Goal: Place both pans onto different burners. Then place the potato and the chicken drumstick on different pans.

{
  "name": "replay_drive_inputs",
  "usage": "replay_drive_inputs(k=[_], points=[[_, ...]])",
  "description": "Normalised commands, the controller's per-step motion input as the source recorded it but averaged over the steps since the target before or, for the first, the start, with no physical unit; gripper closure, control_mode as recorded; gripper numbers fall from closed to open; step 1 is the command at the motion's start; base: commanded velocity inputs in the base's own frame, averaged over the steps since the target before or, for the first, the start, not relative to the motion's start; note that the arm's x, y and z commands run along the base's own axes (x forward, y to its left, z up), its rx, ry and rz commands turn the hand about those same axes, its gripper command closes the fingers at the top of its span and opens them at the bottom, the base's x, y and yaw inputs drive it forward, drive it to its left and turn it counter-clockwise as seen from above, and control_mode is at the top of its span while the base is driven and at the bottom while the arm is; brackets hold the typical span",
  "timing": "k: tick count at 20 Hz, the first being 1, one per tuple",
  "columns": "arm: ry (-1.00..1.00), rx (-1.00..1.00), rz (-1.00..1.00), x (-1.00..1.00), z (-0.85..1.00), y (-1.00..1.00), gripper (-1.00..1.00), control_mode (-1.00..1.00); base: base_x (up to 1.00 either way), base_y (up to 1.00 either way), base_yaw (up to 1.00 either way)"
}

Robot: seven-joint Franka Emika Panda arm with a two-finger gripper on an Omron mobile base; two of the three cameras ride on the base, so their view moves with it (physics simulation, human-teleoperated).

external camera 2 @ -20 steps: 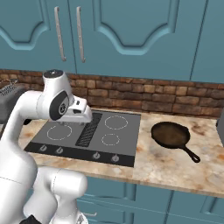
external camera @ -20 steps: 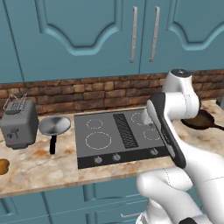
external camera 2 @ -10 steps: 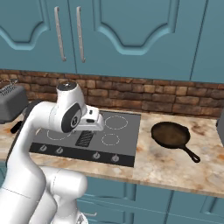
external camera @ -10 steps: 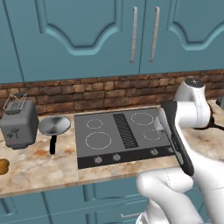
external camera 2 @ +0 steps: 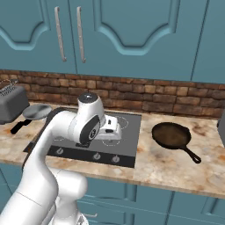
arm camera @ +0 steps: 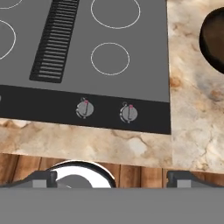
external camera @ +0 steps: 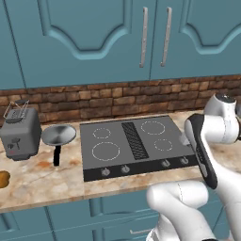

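1. The hand (arm camera: 111,177) hangs above the front right of the cooktop (external camera: 136,146), its fingers spread wide and holding nothing.
2. The silver pan (external camera: 58,135) sits on the worktop (external camera: 42,176) left of the cooktop, just beside the toaster (external camera: 20,133).
3. The dark brown pan (external camera 2: 171,134) rests on the worktop right of the cooktop, handle towards the front.
4. Every burner (arm camera: 110,58) is bare.
5. A potato (external camera: 4,179) lies at the worktop's far left edge.
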Motion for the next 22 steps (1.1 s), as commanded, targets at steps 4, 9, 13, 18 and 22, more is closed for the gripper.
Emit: replay_drive_inputs(k=[4, 9, 13, 18, 22], points=[[0.0, 0.0, 0.0, 0.03, -0.21, -0.52, -1.0, -1.0, 0.0, 0.0, 0.0], [0.0, -0.04, 0.0, 0.01, -0.17, -0.51, -1.0, -1.0, 0.0, 0.0, 0.0], [0.0, -0.08, 0.0, 0.01, -0.15, -0.51, -1.0, -1.0, 0.0, 0.0, 0.0], [0.0, -0.03, 0.0, 0.0, -0.02, -0.49, -1.0, -1.0, 0.0, 0.0, 0.0], [0.0, 0.0, 0.0, 0.02, 0.0, -0.49, -1.0, -1.0, 0.0, 0.0, 0.0]])
